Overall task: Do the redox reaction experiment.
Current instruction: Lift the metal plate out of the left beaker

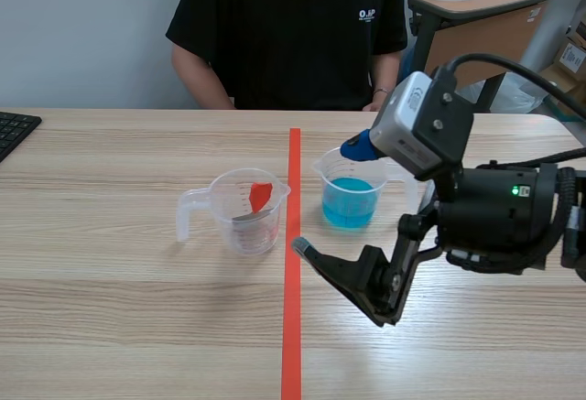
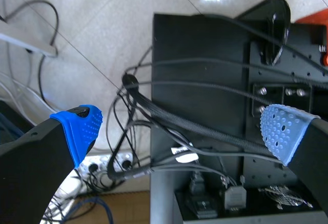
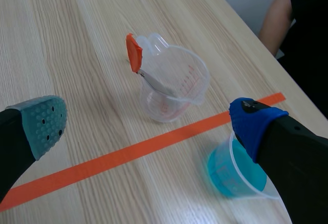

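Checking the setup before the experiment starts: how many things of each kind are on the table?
Measuring cups: 2 (clear cup, cup of blue liquid)
Tools: 1 (orange-handled tool in the clear cup)
Keyboards: 1 (keyboard at the table's edge)
Total: 4

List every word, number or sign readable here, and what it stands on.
Nothing reads for certain.
Shirt logo: small white letters, too blurred to read.
Clear cup: red scale marks, too small to read.
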{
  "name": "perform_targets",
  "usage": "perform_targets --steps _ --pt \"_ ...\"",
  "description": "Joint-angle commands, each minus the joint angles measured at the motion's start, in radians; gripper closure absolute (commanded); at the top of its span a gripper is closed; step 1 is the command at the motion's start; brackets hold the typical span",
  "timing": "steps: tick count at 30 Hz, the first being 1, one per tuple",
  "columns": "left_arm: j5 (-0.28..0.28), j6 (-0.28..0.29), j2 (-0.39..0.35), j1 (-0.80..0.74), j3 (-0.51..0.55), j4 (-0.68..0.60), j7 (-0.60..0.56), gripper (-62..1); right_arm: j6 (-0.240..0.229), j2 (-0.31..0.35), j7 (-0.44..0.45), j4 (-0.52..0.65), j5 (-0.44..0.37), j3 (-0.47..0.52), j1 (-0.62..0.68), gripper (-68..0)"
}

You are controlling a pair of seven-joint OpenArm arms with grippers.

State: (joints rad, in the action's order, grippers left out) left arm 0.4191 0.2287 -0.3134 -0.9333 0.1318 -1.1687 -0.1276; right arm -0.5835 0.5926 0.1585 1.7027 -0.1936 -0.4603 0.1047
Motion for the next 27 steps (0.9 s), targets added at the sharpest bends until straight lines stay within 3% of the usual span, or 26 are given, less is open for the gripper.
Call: perform_targets --steps 1,7,13,24,27 --pt "0.003 0.002 -0.003 -0.011 0.010 -0.005 -0.010 -62.3 0.006 -0.006 0.043 -0.017 0.024 -0.019 -0.034 -67.9" --pt "0.003 0.002 -0.003 -0.011 0.010 0.020 -0.010 -62.3 0.018 -0.054 0.160 -0.116 0.142 -0.117 -0.109 -67.9" --pt "0.003 0.002 -0.003 -0.011 0.010 0.019 -0.011 -62.3 0.037 -0.116 0.230 -0.221 0.216 -0.145 -0.189 -67.9" --pt "0.003 0.002 -0.003 -0.011 0.010 0.020 -0.010 -62.3 0.036 -0.188 0.302 -0.359 0.299 -0.178 -0.322 -67.9" --pt "0.003 0.002 -0.003 -0.011 0.010 0.020 -0.010 -62.3 0.036 -0.188 0.312 -0.360 0.299 -0.195 -0.341 -62.8"
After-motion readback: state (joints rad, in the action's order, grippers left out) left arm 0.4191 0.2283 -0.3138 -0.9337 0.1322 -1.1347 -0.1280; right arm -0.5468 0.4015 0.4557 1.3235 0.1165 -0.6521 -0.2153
